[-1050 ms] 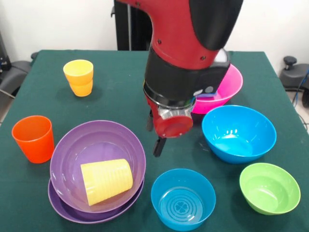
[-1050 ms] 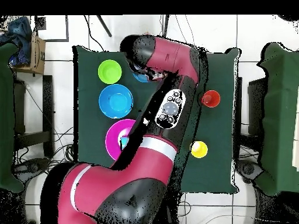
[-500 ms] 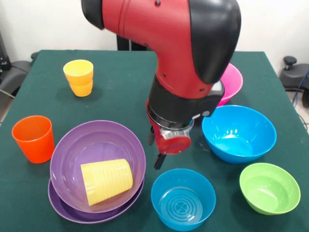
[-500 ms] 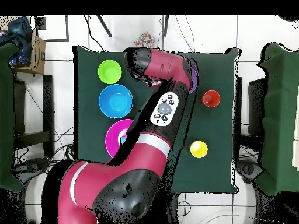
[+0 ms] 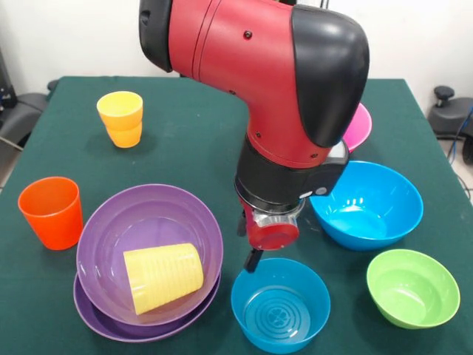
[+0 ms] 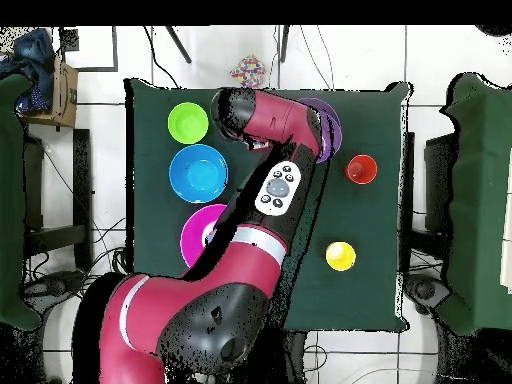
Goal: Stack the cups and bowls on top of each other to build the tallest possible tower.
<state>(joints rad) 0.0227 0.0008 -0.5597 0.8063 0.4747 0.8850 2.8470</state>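
Front view is showing little built: nearest, the small blue bowl (image 5: 280,304) and green bowl (image 5: 412,287) are sitting single, the ribbed yellow cup (image 5: 162,276) is lying inside two nested purple bowls (image 5: 148,251). The gripper (image 5: 253,259) is hanging over the small blue bowl's rim, its spread unreadable. Beyond, the orange cup (image 5: 51,211), big blue bowl (image 5: 366,204), pink bowl (image 5: 357,126) and paired amber cups (image 5: 121,118) are waiting.

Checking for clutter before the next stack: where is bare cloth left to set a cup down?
Free: the stretch between the amber-yellow cups and the arm, and the far cloth behind those cups. Some room lies between the orange cup and the amber pair. Crowded: the near side, where purple bowls, small blue bowl, green bowl and big blue bowl sit close.
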